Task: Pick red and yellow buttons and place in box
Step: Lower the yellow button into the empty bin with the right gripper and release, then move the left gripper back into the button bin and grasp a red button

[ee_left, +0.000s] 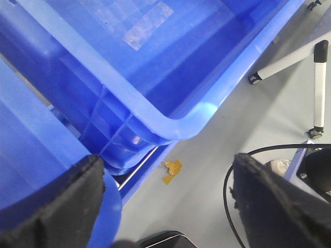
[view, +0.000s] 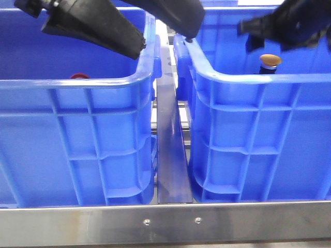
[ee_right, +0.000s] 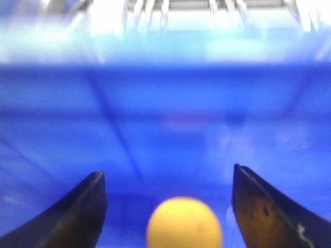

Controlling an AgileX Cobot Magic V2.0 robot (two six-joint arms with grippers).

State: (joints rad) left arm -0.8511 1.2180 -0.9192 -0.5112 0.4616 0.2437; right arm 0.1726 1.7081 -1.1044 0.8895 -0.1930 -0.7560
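Crates on steel-edged surface (view: 165,222), divider rail (view: 170,155) as landmark. Left of rail: left crate (view: 77,134), red button (view: 77,76) inside, left pincer (ee_left: 165,206) wide. Right of rail: right crate (view: 264,134), yellow button (view: 270,61) inside, right pincer (ee_right: 168,206) wide, straddling it. Grey floor (ee_left: 248,134) beyond.

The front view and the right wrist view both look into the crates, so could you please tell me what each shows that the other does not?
Only the front view shows both blue crates side by side, the left crate and the right crate, the metal rail between them, the red button peeking over the left crate's near rim, and the left end effector above that crate.

Only the right wrist view shows the right end effector open, its fingers either side of the yellow button.

Both show the yellow button's cap inside a blue crate.
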